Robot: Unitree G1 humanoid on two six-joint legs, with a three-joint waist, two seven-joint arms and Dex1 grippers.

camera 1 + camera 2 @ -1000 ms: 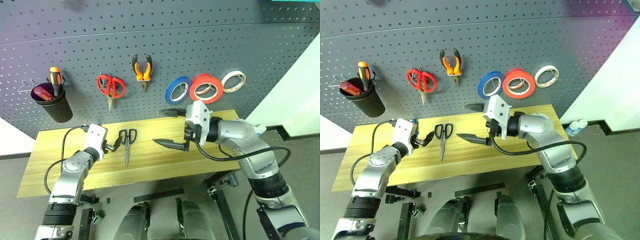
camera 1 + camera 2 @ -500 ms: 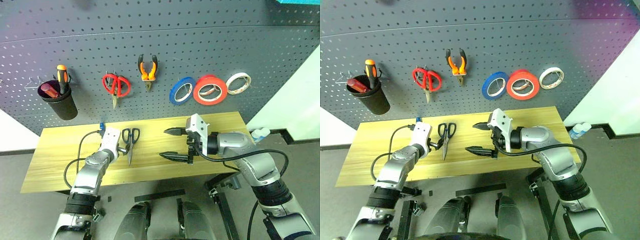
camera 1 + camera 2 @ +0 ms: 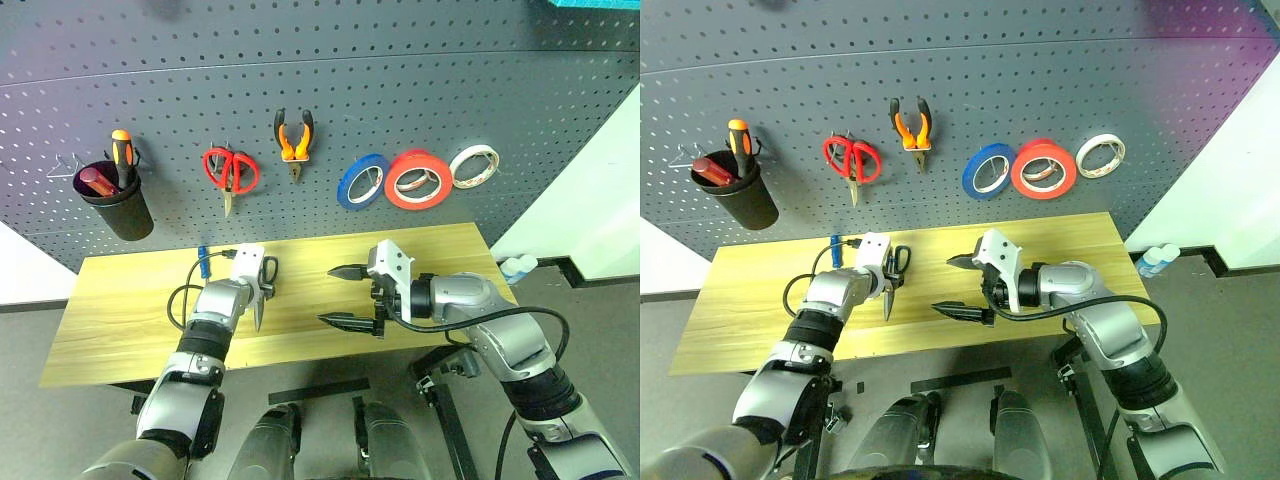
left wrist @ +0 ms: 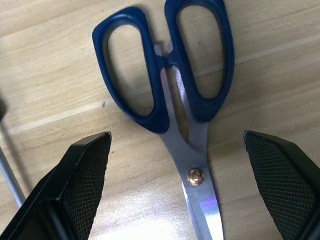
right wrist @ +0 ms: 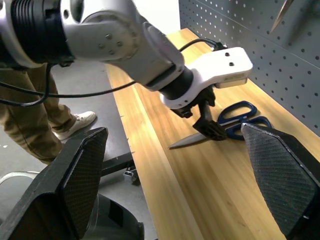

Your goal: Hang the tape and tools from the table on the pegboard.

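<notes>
Scissors (image 4: 170, 95) with dark blue handles lie flat on the table (image 3: 120, 310), blades shut, tips toward the front edge. Left gripper (image 4: 175, 165) sits low over them, its 2 fingers (image 4: 80, 175) spread wide on either side of the pivot, gripping nothing. Right gripper (image 3: 345, 295) hovers above the table's middle, pointing toward the left arm, fingers wide apart and empty. Blue-handled screwdriver (image 3: 202, 262) lies just beside the left wrist. On the pegboard (image 3: 400, 80): orange-handled pliers (image 3: 293, 140), red tape (image 3: 418, 179) (largest ring, between a blue roll (image 3: 362, 181) and a white roll (image 3: 472, 166)), red scissors (image 3: 230, 172), black cup (image 3: 118, 205) holding 2 screwdrivers.
</notes>
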